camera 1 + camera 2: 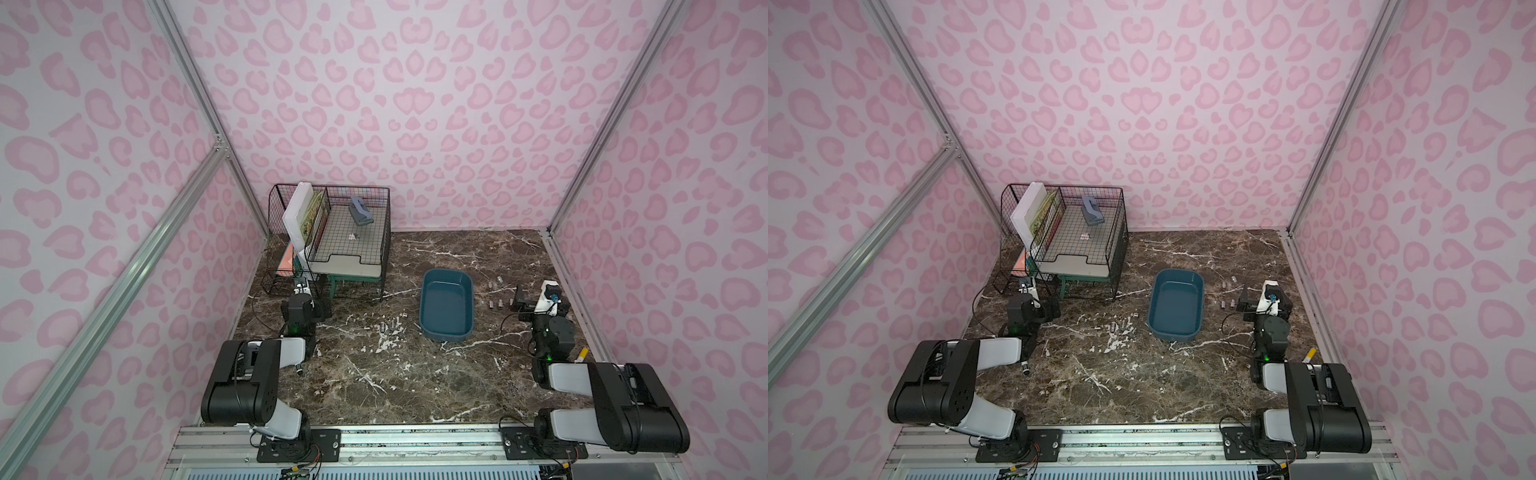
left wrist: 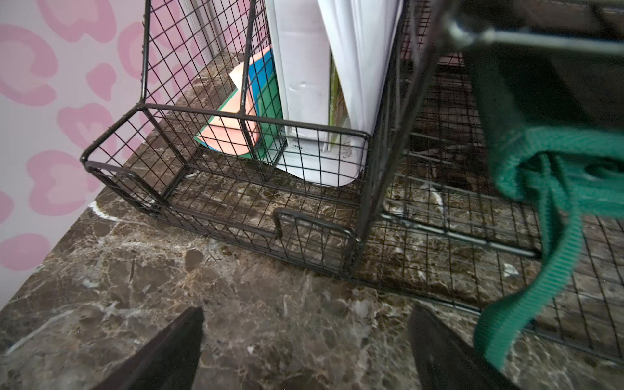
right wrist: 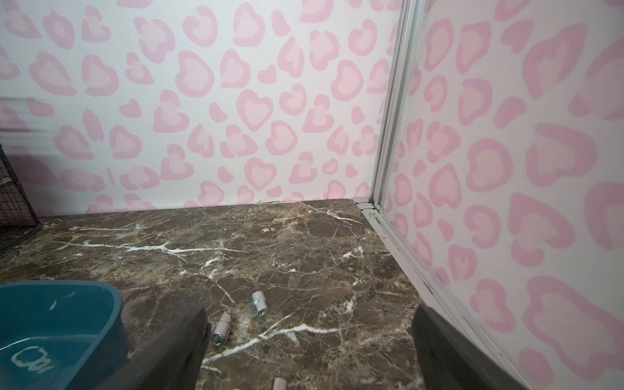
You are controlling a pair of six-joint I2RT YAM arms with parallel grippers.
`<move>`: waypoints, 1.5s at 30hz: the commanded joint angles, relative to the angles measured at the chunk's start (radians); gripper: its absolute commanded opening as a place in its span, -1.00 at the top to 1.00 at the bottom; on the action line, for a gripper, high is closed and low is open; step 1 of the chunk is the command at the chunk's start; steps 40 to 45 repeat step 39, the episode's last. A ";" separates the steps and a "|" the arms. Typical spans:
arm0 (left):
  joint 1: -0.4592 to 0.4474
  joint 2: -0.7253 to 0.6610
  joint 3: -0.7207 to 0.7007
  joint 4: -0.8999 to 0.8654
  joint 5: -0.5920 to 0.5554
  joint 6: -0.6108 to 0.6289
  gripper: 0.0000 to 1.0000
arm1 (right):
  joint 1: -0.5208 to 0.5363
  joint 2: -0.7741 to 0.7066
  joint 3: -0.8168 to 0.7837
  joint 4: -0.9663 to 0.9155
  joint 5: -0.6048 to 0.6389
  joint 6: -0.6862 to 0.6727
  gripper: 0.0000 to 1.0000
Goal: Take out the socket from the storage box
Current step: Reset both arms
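Storage box [image 1: 446, 307] appears empty — sockets [image 3: 259, 303] out on tabletop [image 1: 374, 374]. Left gripper [image 2: 307, 314], right gripper [image 3: 312, 312] wide, unladen. Prob. finished; next: verify, retract.

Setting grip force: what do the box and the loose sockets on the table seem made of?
Box: probably plastic, matt teal; moulded rolled rim, white scuffs inside. Sockets: probably steel, bright plated finish; silvery glints, stepped shape.
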 commanded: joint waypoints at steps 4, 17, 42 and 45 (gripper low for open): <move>0.001 -0.005 -0.007 0.054 0.023 0.006 -0.97 | 0.001 0.003 0.021 0.030 0.016 0.009 -0.98; -0.002 0.009 0.038 -0.011 0.002 0.005 -0.97 | 0.003 0.011 0.058 -0.029 0.016 0.003 -0.98; -0.005 0.009 0.039 -0.013 -0.003 0.006 -0.97 | 0.002 0.012 0.057 -0.029 0.013 0.003 -0.98; -0.005 0.009 0.039 -0.013 -0.003 0.006 -0.97 | 0.002 0.012 0.057 -0.029 0.013 0.003 -0.98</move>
